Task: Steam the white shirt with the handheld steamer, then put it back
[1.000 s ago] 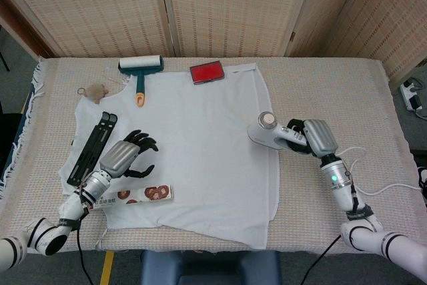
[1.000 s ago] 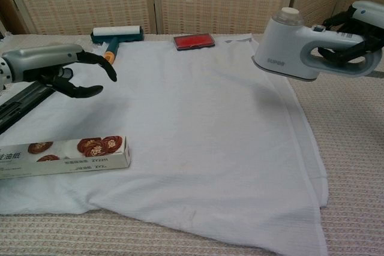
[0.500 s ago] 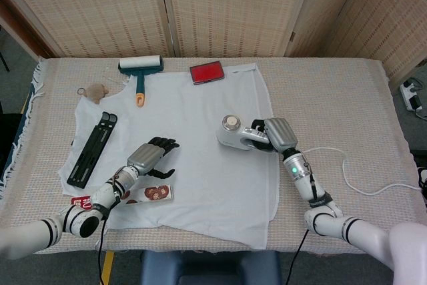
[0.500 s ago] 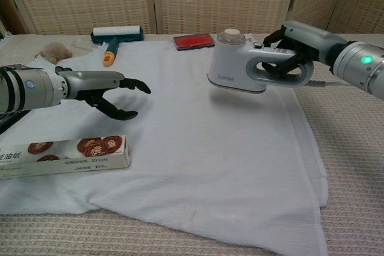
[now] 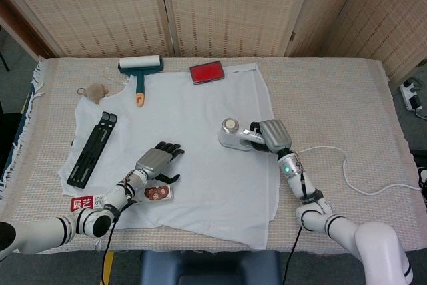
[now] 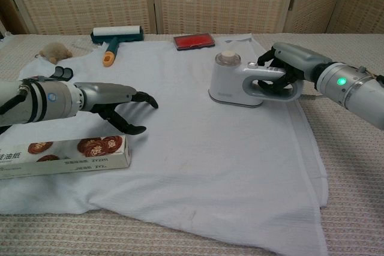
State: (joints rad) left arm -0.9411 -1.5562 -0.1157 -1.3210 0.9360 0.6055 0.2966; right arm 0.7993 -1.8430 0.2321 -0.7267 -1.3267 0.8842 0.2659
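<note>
Right hand (image 6: pixel 287 71) clamped on steamer (image 6: pixel 235 82), now lowered onto shirt (image 6: pixel 198 136) right of centre. Left hand (image 6: pixel 123 103) empty, fingers apart, lowered nearer centre. Steaming apparently starting.

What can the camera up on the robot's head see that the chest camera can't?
Only the head view shows the black folding stand lying on the shirt's left part and the steamer's white cord trailing right. Only the chest view shows the paper box unblocked by the left arm. Both show the white shirt, the steamer in the right hand, the empty left hand, lint roller and red case.
</note>
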